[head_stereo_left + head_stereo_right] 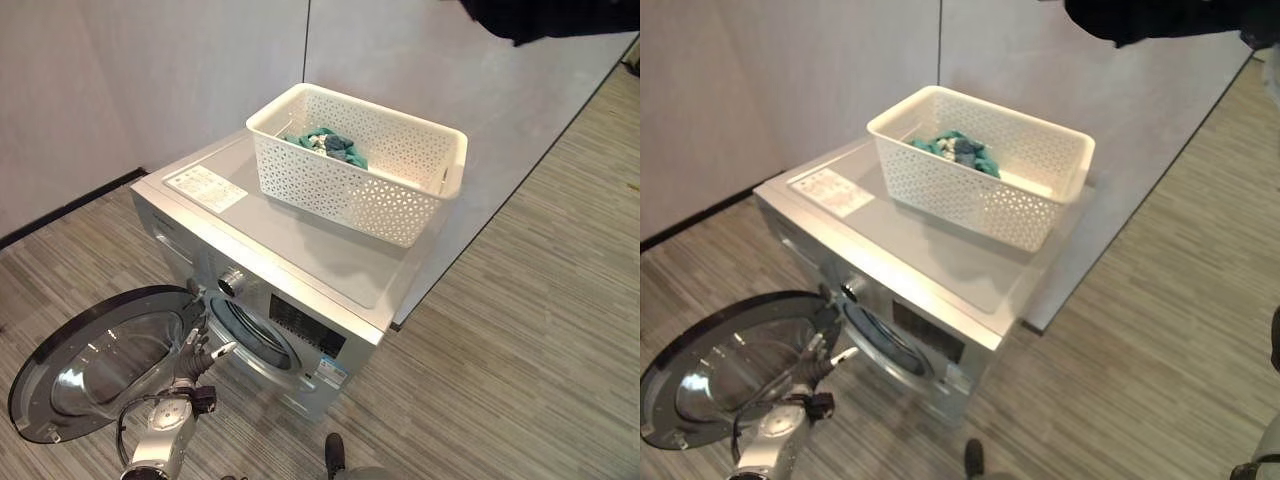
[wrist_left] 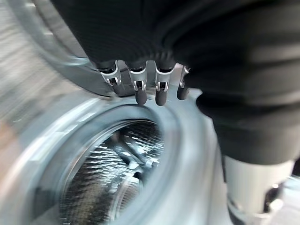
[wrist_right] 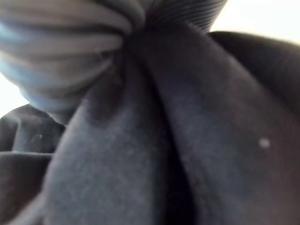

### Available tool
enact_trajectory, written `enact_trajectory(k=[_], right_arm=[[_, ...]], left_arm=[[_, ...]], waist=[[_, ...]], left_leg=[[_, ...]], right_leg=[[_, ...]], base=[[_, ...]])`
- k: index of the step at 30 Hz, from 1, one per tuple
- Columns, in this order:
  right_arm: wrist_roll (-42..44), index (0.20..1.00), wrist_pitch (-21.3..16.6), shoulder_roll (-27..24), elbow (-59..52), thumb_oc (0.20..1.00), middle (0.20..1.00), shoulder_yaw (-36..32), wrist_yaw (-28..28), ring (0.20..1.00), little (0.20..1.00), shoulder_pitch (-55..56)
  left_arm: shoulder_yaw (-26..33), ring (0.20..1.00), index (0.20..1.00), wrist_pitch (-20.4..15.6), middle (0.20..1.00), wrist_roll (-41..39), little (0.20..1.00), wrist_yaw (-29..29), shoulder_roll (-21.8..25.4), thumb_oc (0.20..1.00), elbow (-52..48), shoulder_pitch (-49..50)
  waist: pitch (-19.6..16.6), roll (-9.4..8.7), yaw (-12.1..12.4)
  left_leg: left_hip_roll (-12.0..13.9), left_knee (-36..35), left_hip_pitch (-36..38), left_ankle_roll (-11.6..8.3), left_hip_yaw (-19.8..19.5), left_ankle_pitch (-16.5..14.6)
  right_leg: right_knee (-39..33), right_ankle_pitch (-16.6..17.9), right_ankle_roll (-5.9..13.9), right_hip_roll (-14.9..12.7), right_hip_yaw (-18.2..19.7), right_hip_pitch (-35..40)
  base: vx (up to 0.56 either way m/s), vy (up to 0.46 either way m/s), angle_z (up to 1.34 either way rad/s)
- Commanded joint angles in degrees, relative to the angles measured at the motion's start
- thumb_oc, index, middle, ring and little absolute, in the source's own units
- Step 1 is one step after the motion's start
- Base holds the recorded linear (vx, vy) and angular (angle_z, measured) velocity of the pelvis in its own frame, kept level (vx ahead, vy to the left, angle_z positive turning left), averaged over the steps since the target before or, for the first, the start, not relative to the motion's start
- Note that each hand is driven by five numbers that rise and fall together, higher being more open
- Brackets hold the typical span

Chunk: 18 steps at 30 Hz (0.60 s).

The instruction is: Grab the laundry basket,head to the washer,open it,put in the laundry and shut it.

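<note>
Pale walls [image 1: 150, 70] and a striped floor [image 1: 540, 330] frame the silver washer [image 1: 290, 280], which stands in a corner with its round door [image 1: 95, 360] swung wide toward my left. On the washer's flat top sits the white lattice basket [image 1: 400, 190], set toward the back right, with teal and grey laundry [image 1: 330, 145] bunched in its far corner. A white label [image 1: 205, 187] lies on the top beside the basket, apart from it, and a round knob [image 1: 232, 282] juts from the front panel above the open drum [image 2: 108, 187].

My left hand [image 1: 200, 355] reaches in from the lower left and sits between the open door and the drum mouth, just beside the door's inner edge. Seen from the wrist, its fingers [image 2: 139, 89] curl downward with nothing between them, their dark tips over the grey rim of the opening; whether they touch it I cannot tell.

Dark cloth [image 3: 178, 140] covers my right wrist view, hanging in folds under a ribbed cover, as my right hand holds the cloth up high. A dark shape [image 1: 545, 18] also hangs at the top edge of the head views.
</note>
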Motion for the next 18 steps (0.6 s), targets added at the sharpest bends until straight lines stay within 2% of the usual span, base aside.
enact_trajectory(k=[1, 2, 3, 4, 5, 6, 7, 8, 10, 11, 12, 14, 15, 17, 18], right_arm=[[-5.6, 0.200, 1.7, -0.2, -2.6, 0.200, 0.200, -4.7, -3.3, 0.200, 0.200, -3.6], [-7.8, 0.200, 2.2, 1.8, -5.3, 0.200, 0.200, -6.6, -3.0, 0.200, 0.200, -1.3], [-8.0, 0.200, 2.4, 2.0, -5.7, 0.200, 0.200, -7.1, -3.0, 0.200, 0.200, -0.8], [-10.7, 0.200, 3.0, 4.8, -8.9, 0.200, 0.200, -9.1, -3.6, 0.200, 0.200, 2.4], [-12.6, 0.200, 3.2, 6.2, -11.5, 0.200, 0.200, -10.5, -3.2, 0.200, 0.200, 5.3], [-13.7, 0.200, 3.1, 7.6, -13.3, 0.200, 0.200, -12.0, -2.9, 0.200, 0.200, 7.8], [-13.9, 0.200, 3.2, 7.8, -13.7, 0.200, 0.200, -12.5, -2.8, 0.200, 0.200, 8.4], [-16.2, 0.200, 3.3, 11.3, -16.5, 0.200, 0.200, -14.6, -2.8, 0.200, 0.200, 12.7], [-17.6, 0.200, 3.0, 15.6, -19.9, 0.200, 0.200, -17.8, -1.9, 0.200, 0.200, 19.5], [-17.9, 0.200, 3.2, 16.1, -20.8, 0.200, 0.200, -18.7, -1.6, 0.200, 0.200, 20.8], [-18.0, 0.200, 2.8, 22.2, -21.6, 0.200, 0.200, -21.3, -2.1, 0.200, 0.200, 28.7], [-16.9, 0.200, 1.9, 27.6, -23.2, 0.200, 0.200, -23.7, -1.9, 0.200, 0.200, 37.8], [-16.9, 0.200, 1.9, 27.7, -23.3, 0.200, 0.200, -23.8, -1.9, 0.200, 0.200, 38.0], [-12.8, 0.200, 0.2, 32.9, -25.0, 0.200, 0.200, -25.1, -1.8, 0.200, 0.200, 46.3], [-12.8, 0.200, 0.2, 33.1, -25.3, 0.200, 0.200, -25.4, -1.8, 0.200, 0.200, 46.8]], left_arm=[[0.1, 1.000, 1.000, -3.5, 1.000, 1.5, 1.000, 0.8, 4.6, 1.000, -3.3, -4.5], [0.7, 1.000, 1.000, -3.6, 1.000, 2.3, 1.000, 1.1, 4.7, 1.000, -3.3, -5.2], [0.7, 1.000, 1.000, -3.7, 1.000, 2.4, 1.000, 1.2, 4.8, 1.000, -3.2, -5.3], [1.2, 1.000, 1.000, -3.2, 1.000, 2.9, 1.000, 1.8, 5.2, 1.000, -2.9, -6.4], [1.8, 1.000, 1.000, -2.6, 1.000, 3.8, 1.000, 2.0, 5.5, 1.000, -3.0, -6.3], [2.5, 1.000, 1.000, -2.3, 1.000, 4.1, 1.000, 1.9, 5.6, 1.000, -3.0, -5.8], [2.5, 1.000, 1.000, -2.3, 1.000, 4.1, 1.000, 1.9, 5.8, 1.000, -3.1, -5.7], [4.7, 1.000, 1.000, -1.6, 1.000, 4.2, 1.000, 2.3, 5.6, 1.000, -2.8, -4.4], [6.5, 1.000, 1.000, -1.0, 1.000, 5.0, 1.000, 2.7, 5.5, 1.000, -2.8, -2.9], [6.3, 1.000, 1.000, -0.9, 1.000, 5.0, 1.000, 2.7, 5.8, 1.000, -3.0, -2.5], [8.3, 1.000, 1.000, -0.8, 1.000, 5.1, 1.000, 3.3, 5.0, 1.000, -2.9, -0.8], [10.4, 1.000, 1.000, -1.0, 1.000, 5.0, 1.000, 4.2, 4.4, 1.000, -2.9, 0.0], [10.3, 1.000, 1.000, -1.0, 1.000, 5.0, 1.000, 4.2, 4.5, 1.000, -2.9, 0.1], [13.8, 1.000, 1.000, -1.4, 1.000, 5.0, 1.000, 5.2, 3.6, 1.000, -4.5, 1.5], [13.6, 1.000, 1.000, -1.3, 1.000, 5.0, 1.000, 5.2, 3.7, 1.000, -4.5, 1.7]], waist=[[3.0, -2.12, -0.8], [3.7, -1.80, -1.2], [3.7, -1.96, -1.0], [5.9, -0.31, 0.0], [6.4, 0.41, 0.2], [6.5, 0.72, 0.4], [6.4, 0.45, 0.4], [6.6, 1.78, 1.3], [5.6, 2.07, 2.0], [5.4, 1.59, 2.3], [3.8, 1.19, 3.7], [2.5, 0.02, 5.2], [2.4, -0.03, 5.3], [2.3, -0.92, 7.6], [2.0, -1.05, 7.8]], left_leg=[[-3.7, 9.2, 0.0, 6.17, 4.4, -11.2], [-5.4, 8.8, 0.3, 7.23, 6.5, -11.7], [-5.5, 8.8, 0.3, 7.33, 6.7, -11.7], [-6.0, 9.4, -0.9, 8.66, 9.2, -11.1], [-6.5, 9.4, -2.0, 9.30, 10.2, -10.1], [-6.5, 9.4, -2.4, 9.65, 10.9, -9.6], [-6.5, 9.4, -2.5, 9.62, 10.9, -9.3], [-6.2, 9.2, -3.6, 10.84, 13.1, -7.8], [-6.3, 8.2, -4.3, 11.30, 14.8, -6.4], [-6.3, 8.1, -4.0, 11.22, 15.0, -6.4], [-7.0, 7.6, -5.4, 11.36, 16.7, -5.2], [-7.6, 8.4, -8.3, 11.21, 18.5, -4.2], [-7.6, 8.5, -8.3, 11.20, 18.5, -4.2], [-6.8, 10.9, -12.9, 9.97, 21.3, -2.3], [-6.6, 11.4, -13.2, 9.81, 21.4, -2.4]], right_leg=[[4.2, 0.2, 8.22, -10.6, 2.1, -0.8], [3.6, 3.1, 8.61, -12.2, 1.2, -2.7], [3.5, 3.2, 8.68, -12.2, 1.4, -2.7], [8.0, 0.0, 6.42, -12.0, -4.7, -4.3], [11.3, -3.0, 5.09, -11.4, -7.9, -4.1], [14.0, -5.4, 4.33, -10.8, -10.0, -3.6], [14.2, -5.4, 4.17, -10.9, -10.0, -3.8], [21.8, -9.8, 2.78, -9.3, -14.1, -3.0], [25.4, -14.4, 1.76, -7.5, -15.5, -1.3], [25.8, -14.7, 1.69, -7.6, -15.3, -1.3], [24.8, -18.3, 1.09, -5.1, -15.6, 3.0], [21.6, -19.7, 0.94, -3.4, -15.0, 7.5], [21.5, -19.7, 0.94, -3.3, -15.0, 7.5], [13.0, -21.8, -0.44, -2.1, -14.3, 11.6], [12.4, -21.6, -0.61, -1.9, -14.2, 11.7]], base=[[-0.30, 0.386, -0.13], [-0.21, 0.313, -0.25], [-0.36, 0.370, -0.79], [-0.38, 0.309, -1.25], [-0.44, 0.347, -1.52], [-0.20, 0.132, -0.83], [-0.25, 0.174, -0.40], [-0.25, 0.167, -0.14], [-0.21, 0.130, -0.58], [-0.19, 0.032, -0.85], [-0.20, -0.015, -0.82], [-0.22, -0.026, -1.29], [-0.22, -0.085, -0.72], [-0.22, -0.140, 0.00], [-0.18, -0.170, -0.49]])
